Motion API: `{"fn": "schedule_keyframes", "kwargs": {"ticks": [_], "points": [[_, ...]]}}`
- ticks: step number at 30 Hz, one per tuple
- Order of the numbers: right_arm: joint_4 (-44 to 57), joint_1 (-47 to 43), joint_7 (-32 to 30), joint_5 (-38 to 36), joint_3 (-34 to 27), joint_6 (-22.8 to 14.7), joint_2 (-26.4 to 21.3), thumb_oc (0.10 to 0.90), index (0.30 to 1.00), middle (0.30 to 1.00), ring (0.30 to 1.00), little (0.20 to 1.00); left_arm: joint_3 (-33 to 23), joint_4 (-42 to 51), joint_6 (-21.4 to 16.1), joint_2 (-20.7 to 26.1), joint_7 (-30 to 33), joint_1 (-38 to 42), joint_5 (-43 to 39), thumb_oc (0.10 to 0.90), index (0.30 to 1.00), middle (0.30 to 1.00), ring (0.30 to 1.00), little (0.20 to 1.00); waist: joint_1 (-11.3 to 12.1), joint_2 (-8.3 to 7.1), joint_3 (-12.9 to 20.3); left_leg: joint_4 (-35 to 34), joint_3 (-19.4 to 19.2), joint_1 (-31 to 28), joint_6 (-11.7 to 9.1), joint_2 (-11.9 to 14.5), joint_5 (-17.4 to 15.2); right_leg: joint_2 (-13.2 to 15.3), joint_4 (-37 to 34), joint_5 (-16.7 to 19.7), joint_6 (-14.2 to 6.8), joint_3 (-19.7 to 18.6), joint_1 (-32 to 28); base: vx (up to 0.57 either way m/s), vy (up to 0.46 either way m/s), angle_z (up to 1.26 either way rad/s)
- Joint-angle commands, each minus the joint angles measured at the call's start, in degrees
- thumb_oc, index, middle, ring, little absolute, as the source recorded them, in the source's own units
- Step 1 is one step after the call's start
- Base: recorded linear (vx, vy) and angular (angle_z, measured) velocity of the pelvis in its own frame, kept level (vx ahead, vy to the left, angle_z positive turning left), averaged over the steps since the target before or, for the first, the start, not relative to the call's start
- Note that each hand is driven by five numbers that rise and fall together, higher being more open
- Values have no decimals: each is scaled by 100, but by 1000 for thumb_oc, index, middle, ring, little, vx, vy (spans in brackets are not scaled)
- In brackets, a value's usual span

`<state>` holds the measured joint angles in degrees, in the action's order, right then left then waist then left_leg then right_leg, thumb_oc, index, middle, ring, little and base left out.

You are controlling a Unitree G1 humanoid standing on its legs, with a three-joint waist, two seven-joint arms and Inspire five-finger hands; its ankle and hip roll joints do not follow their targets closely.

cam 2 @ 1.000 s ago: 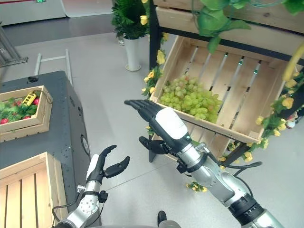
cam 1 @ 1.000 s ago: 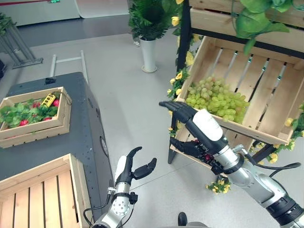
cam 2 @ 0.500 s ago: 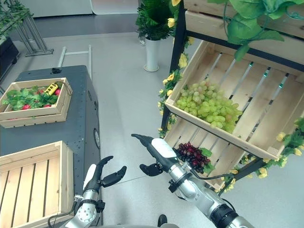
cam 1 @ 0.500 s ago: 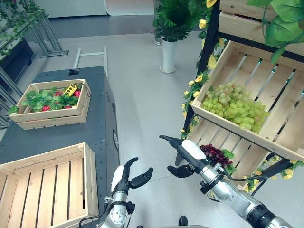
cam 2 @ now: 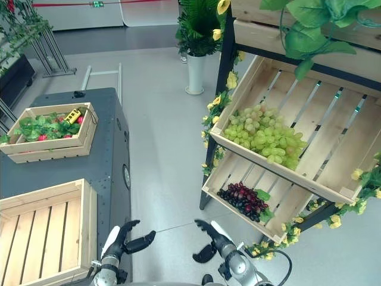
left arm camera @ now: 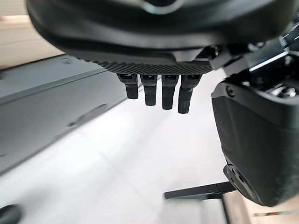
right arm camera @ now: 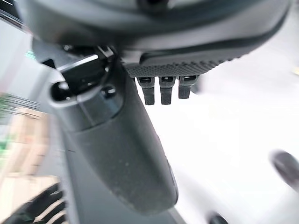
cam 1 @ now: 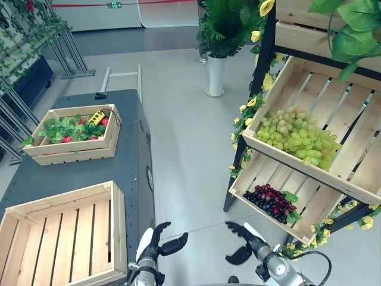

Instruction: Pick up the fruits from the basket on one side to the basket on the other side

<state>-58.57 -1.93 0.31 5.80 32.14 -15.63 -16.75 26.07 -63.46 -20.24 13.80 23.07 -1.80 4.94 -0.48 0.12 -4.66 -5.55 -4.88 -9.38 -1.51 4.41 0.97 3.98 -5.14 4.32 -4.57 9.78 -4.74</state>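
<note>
On a grey showroom floor, green grapes [cam 1: 296, 136] and dark grapes [cam 1: 271, 200] lie in the shelf crates at right, the slatted crate [cam 1: 56, 235] lower left holds none, and the left hand [cam 1: 156, 244] and right hand [cam 1: 245, 238] hang low with fingers loosely spread, holding nothing.

"What do the robot's hands look like?"

"The left hand [cam 1: 156, 245] is black, with a white cover on its back. The right hand [cam 1: 243, 237] is black too, also with a white patch on it."

"And up close?"

"The left hand's fingers [left arm camera: 164, 95] are short, dark and blocky. The palm above them has a bumpy, rough strip. The right hand's thumb [right arm camera: 121, 149] is fat, smooth and dark grey."
</note>
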Motion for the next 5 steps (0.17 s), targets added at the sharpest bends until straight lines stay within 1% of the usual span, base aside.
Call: {"fn": "schedule_keyframes", "kwargs": {"ticks": [1, 5], "points": [[-144, -525, 172, -205, -239, -237, 213, 800, 900, 900, 900, 900, -25, -209, -100, -8, -92, 647, 263, 800, 900, 900, 900, 900, 64, -190, -10, 321, -89, -83, 302, -419, -976, -38, 341, -970, 26, -113, -454, 31, 6, 1], [-269, -509, 189, -79, -279, -233, 265, 800, 900, 900, 900, 900, -48, -245, -8, -22, -333, 621, 143, 800, 900, 900, 900, 900, 61, -171, -3, 333, -62, -95, 302, -422, -970, -47, 366, -989, 41, -120, -467, 9, 2, 0]]}}
